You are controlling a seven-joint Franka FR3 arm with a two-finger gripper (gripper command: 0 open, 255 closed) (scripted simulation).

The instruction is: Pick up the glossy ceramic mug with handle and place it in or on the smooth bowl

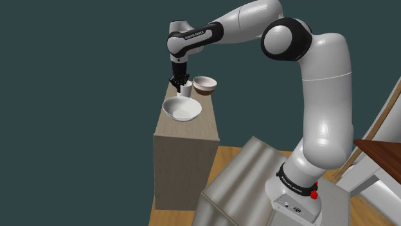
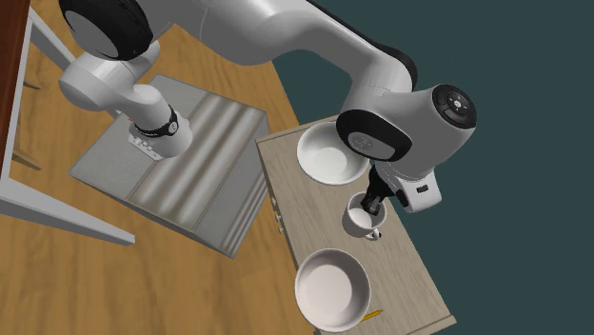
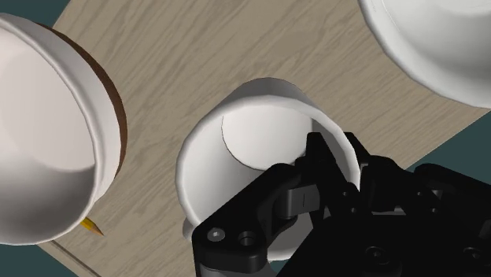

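Beneath the hand point(image 3: 334, 161), the white mug point(image 3: 236, 149) stands upright on the table point(image 3: 236, 47), its wall pinched between the fingers point(image 3: 295, 197), one inside, for a level lift.

mug point(image 3: 252, 142) white | bowl point(image 1: 182, 109) white | other bowl point(image 3: 118, 126) brown-sided | cabinet point(image 3: 236, 47) pale woodgrain

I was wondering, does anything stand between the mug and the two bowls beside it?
Nothing visible does. The pincer is at the rim of the white mug, and only bare tabletop lies between it and the all-white bowl or the brown-sided bowl.
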